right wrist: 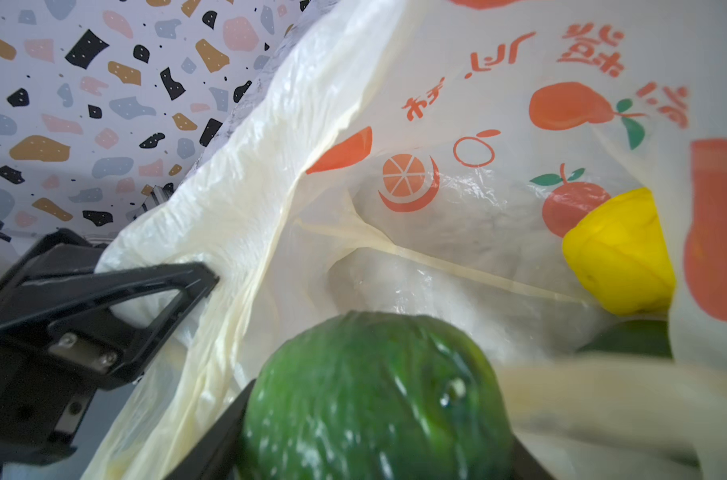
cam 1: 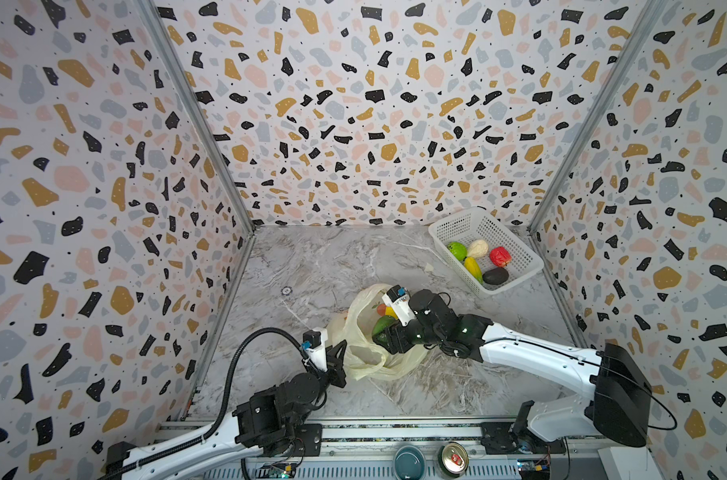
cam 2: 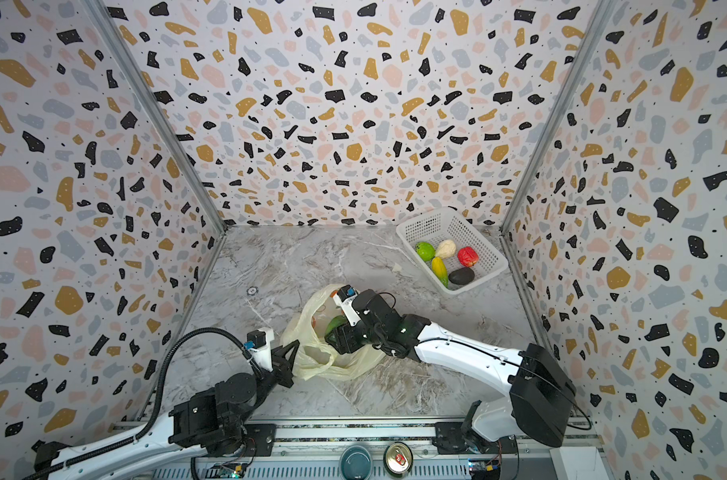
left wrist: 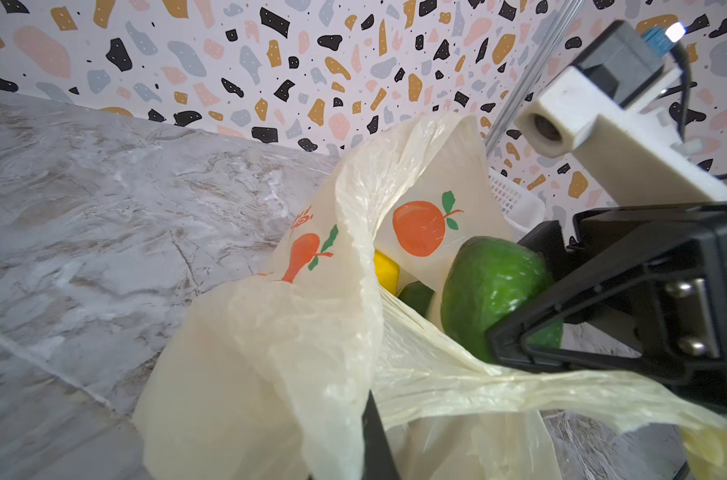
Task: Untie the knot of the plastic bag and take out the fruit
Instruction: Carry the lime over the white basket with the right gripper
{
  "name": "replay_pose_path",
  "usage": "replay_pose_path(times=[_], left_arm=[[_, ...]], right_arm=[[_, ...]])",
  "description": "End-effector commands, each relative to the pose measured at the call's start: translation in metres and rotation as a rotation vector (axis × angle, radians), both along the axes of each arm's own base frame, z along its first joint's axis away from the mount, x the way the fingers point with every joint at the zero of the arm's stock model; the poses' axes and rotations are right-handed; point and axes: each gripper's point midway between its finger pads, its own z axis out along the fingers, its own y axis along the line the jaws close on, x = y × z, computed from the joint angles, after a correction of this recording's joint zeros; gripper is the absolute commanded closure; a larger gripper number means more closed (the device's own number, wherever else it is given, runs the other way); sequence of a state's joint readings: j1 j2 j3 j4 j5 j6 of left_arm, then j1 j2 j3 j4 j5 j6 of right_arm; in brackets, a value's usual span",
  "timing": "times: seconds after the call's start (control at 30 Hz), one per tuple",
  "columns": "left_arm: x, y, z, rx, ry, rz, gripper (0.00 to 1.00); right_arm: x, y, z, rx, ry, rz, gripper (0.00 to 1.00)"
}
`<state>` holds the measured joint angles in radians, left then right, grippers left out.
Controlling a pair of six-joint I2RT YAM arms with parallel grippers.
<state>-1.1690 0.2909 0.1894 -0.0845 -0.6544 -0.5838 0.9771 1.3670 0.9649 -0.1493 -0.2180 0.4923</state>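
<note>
**Item 1.** Nearest you, on the front rail: a round teal bowl (cam 1: 409,462). Just beside it is an opened silver drink can (cam 1: 453,457).

**Item 2.** The left gripper (cam 1: 340,362) has black triangular fingers pinched together on a fold at the near-left edge of the thin, crinkly, translucent pale-yellow plastic bag (cam 1: 363,363).

**Item 3.** The plastic bag lies mid-field on the grey-veined marble-look tabletop (cam 1: 311,257). Its mouth gapes toward the right arm. You can read orange fruit prints (left wrist: 420,228) on its wall in the left wrist view.

**Item 4.** The right gripper (cam 1: 388,338) is at the bag's mouth, jaws clamped on a large rounded dark green fruit (right wrist: 374,395). You see a black finger against its side in the left wrist view.

**Item 5.** Deeper inside the bag is a bright yellow fruit (right wrist: 621,253). A second dark green piece (right wrist: 627,338) lies just beside it.

**Item 6.** Farthest from you, at the right rear corner and well apart from the bag, is a white perforated rectangular plastic basket (cam 1: 461,226). It holds five pieces:
- lime green round fruit (cam 1: 457,250)
- cream-white fruit (cam 1: 477,248)
- red fruit (cam 1: 499,256)
- yellow-and-green elongated fruit (cam 1: 472,267)
- near-black oval fruit (cam 1: 495,275)
</note>
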Motion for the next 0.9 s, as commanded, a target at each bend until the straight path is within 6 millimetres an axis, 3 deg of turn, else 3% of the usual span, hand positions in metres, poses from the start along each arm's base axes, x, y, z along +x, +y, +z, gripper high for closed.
replay_pose_path(times=[0.0, 0.2, 0.33, 0.5, 0.67, 0.87], left_arm=[[0.001, 0.000, 0.008, -0.018, -0.031, 0.007, 1.00], [0.002, -0.001, 0.009, -0.016, -0.037, 0.006, 1.00], [0.002, -0.003, 0.010, -0.013, -0.043, 0.000, 1.00], [0.002, -0.006, 0.011, -0.002, -0.048, -0.012, 1.00], [0.002, -0.010, 0.013, 0.004, -0.055, -0.025, 1.00], [0.001, -0.012, 0.013, 0.005, -0.059, -0.040, 1.00]], right_arm=[[-0.004, -0.011, 0.029, 0.010, -0.026, 0.007, 0.45], [0.021, -0.034, 0.075, 0.087, -0.056, -0.067, 0.45], [0.046, -0.056, 0.093, 0.134, -0.068, -0.139, 0.45], [0.093, -0.100, 0.097, 0.121, -0.119, -0.274, 0.45], [0.155, -0.164, 0.093, 0.105, -0.164, -0.475, 0.45], [0.221, -0.240, 0.073, 0.079, -0.186, -0.734, 0.45]])
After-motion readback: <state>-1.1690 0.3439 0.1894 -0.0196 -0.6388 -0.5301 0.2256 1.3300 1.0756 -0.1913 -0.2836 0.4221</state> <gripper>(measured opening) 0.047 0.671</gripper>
